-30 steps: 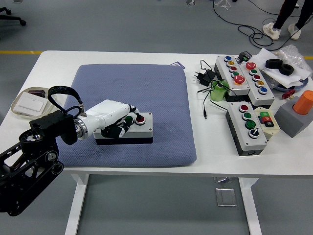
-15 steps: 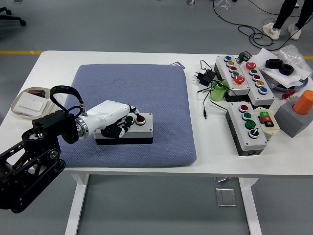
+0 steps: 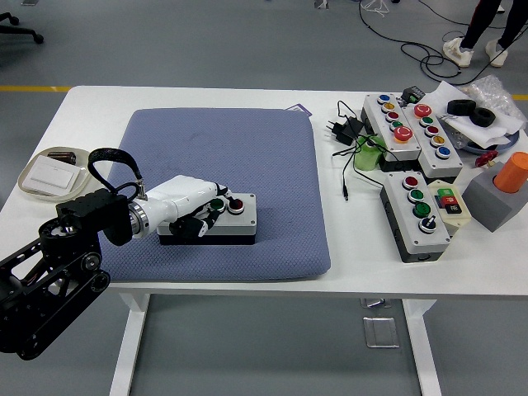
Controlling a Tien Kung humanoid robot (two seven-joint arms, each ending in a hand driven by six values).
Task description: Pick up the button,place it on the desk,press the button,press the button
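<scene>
The button box (image 3: 221,218) lies on the near part of the blue mat (image 3: 247,157), toward its left, a grey-topped case on a black base with a green button (image 3: 217,204) and a red button (image 3: 236,203) on top. The left hand (image 3: 191,207) lies over the box's left end, fingers curled over its top, one reaching toward the red button, with the other fingertips close to the green button. It looks rigid and fairly light, with smooth hard plastic walls that could slip, so the long sides near the base seem the safest place to clamp, leaving the caps free; the soft mat beneath may give a little under a press. The right hand is out of sight. Farther right, on the bare table (image 3: 355,264), stand more button boxes (image 3: 417,214), and an orange cylinder (image 3: 513,172) sits in a grey block. At far left is a tray (image 3: 29,186).
</scene>
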